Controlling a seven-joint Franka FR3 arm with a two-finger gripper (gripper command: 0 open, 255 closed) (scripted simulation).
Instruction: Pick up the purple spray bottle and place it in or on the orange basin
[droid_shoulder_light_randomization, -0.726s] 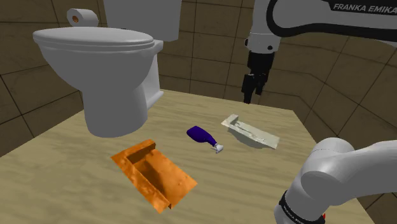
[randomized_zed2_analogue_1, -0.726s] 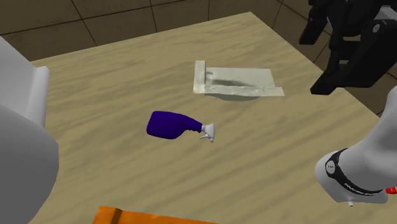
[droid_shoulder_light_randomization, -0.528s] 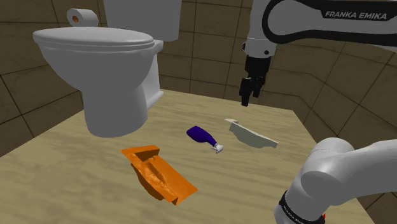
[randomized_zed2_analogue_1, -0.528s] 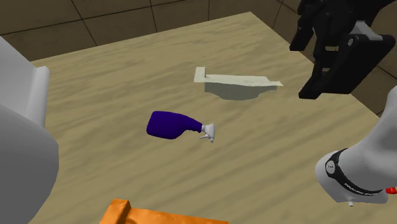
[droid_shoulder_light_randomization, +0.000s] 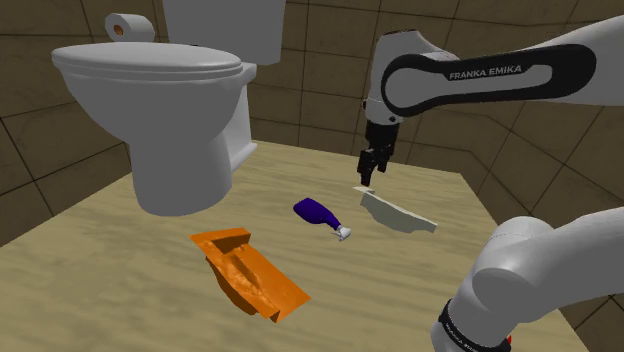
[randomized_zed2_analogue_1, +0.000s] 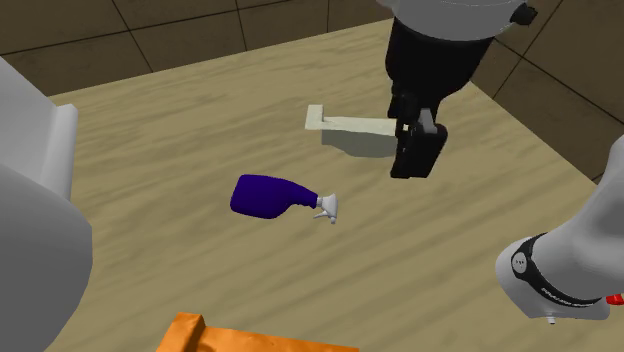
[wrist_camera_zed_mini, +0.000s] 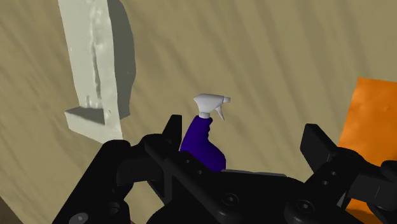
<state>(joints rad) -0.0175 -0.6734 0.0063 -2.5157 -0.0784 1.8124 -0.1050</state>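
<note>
Approach step: the black two-finger end effector (droid_shoulder_light_randomization: 367, 176), fingers spread and empty, hovers at 1 o'clock from the dark purple, white-triggered spray bottle (droid_shoulder_light_randomization: 320, 213), which lies on the wood-grain tabletop (droid_shoulder_light_randomization: 120, 250) at 1 o'clock from the orange rectangular basin (droid_shoulder_light_randomization: 250, 278). Next, probably: descend astride its body

Wood-grain surface (droid_shoulder_light_randomization: 110, 265) carries purple bottle (droid_shoulder_light_randomization: 317, 212); orange basin (droid_shoulder_light_randomization: 250, 280); pale tray (droid_shoulder_light_randomization: 398, 214).

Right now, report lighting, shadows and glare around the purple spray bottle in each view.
Shoulder view: flat, even light, with no glare on the purple spray bottle and no clear shadow under it. Second exterior view: likewise, and the gripper casts no visible shadow on the surface. Wrist view: the gripper's black body hides the bottle's base, and a darker band runs along the pale basin.
</note>
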